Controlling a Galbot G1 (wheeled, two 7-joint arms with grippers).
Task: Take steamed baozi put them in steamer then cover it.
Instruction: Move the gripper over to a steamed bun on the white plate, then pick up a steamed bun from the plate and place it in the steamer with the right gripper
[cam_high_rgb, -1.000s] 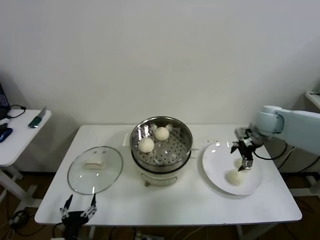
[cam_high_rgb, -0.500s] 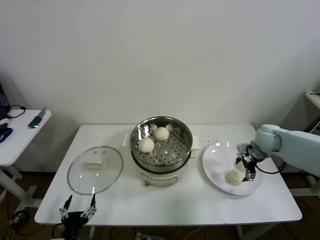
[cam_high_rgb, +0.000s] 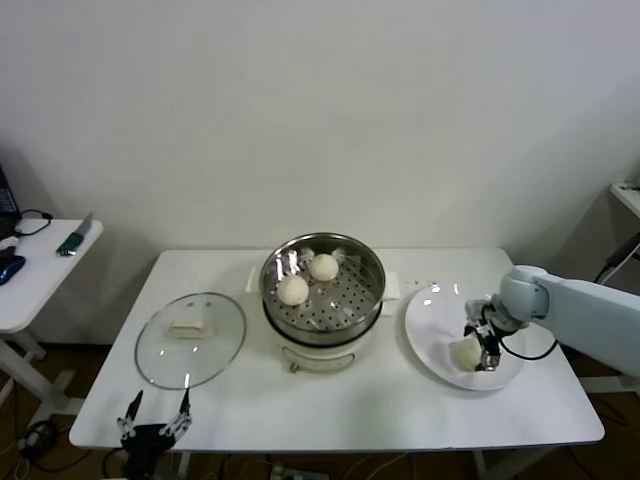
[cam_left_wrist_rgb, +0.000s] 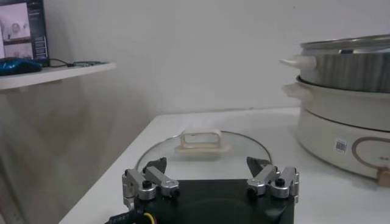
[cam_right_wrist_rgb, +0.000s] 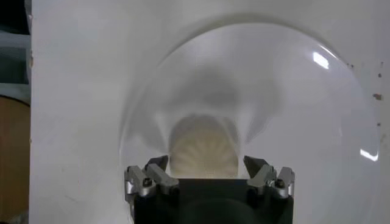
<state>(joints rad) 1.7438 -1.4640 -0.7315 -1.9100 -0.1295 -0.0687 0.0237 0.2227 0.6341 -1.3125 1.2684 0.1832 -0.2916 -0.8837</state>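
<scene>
Baozi (cam_right_wrist_rgb: 203, 152) apparently between right end effector (cam_right_wrist_rgb: 207, 176) fingers, partly hidden.

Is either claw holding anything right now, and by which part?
Nothing is held yet. The right claw is open, straddling a baozi on the plate. The left claw is open, at the table's front edge.

- We see even, soft indoor light across the head view, with the wall (cam_high_rgb: 320, 110) evenly pale.
- The steamer (cam_high_rgb: 322, 285) rim carries bright glints.
- In the right wrist view, the plate (cam_right_wrist_rgb: 317, 122) shows small white glare spots at right, and a soft grey shadow surrounds the bun (cam_right_wrist_rgb: 204, 152).
- The left wrist view's upper-left background looks soft.
</scene>
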